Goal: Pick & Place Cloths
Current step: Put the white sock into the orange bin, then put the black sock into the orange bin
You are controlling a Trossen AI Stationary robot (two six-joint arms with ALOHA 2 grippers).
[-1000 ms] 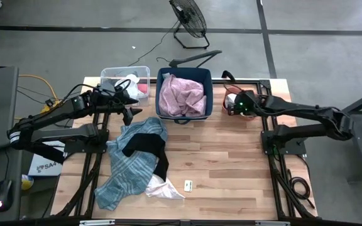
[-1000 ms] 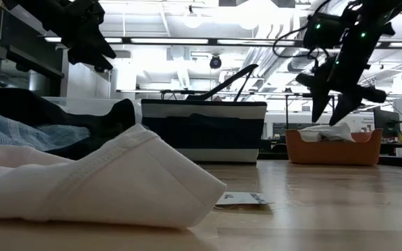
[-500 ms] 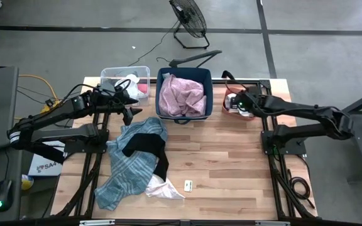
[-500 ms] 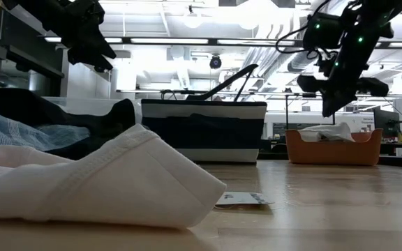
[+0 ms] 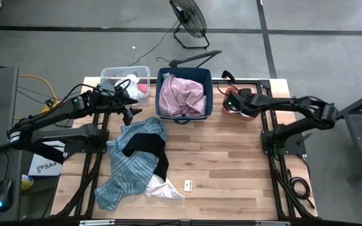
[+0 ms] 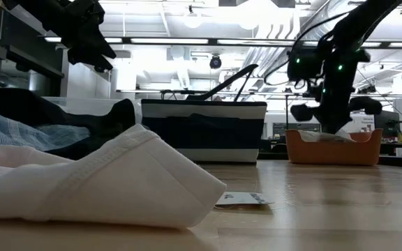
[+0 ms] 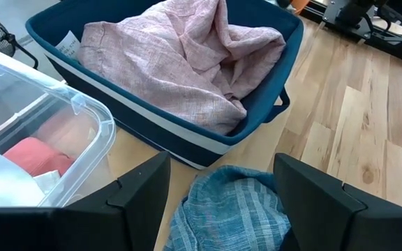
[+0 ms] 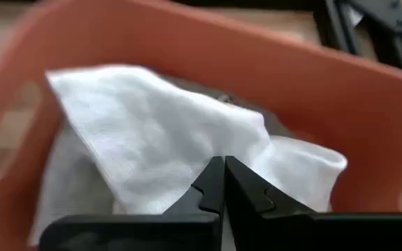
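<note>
A teal-blue plaid cloth point(image 5: 126, 168) lies spread on the table's left half, with a black piece point(image 5: 146, 145) on it and a white cloth at its near end. A mauve-pink cloth point(image 5: 182, 94) fills the navy basket point(image 5: 209, 94). A white cloth point(image 8: 159, 132) lies in the orange basket point(image 8: 368, 90) at the far right. My right gripper point(image 8: 223, 183) is shut, its tips down in that basket. My left gripper point(image 7: 218, 202) is open and empty above the plaid cloth's far end point(image 7: 236, 209). My right gripper's shut fingertips point(image 8: 215, 174) meet the top of the white cloth point(image 8: 222, 143) in the orange basket. They come from above, pointing down. I cannot tell whether any fabric is caught between them. The cloth lies bunched on the basket's floor.
A clear plastic bin point(image 5: 121, 78) with red and white items stands left of the navy basket. A small white paper tag point(image 5: 188, 184) lies on the bare wood near the front. The table's right half is bare wood. A fan point(image 5: 188, 19) stands on the floor beyond.
My right gripper has shut in the air above the orange basket, then gone down into it, onto the white cloth.
</note>
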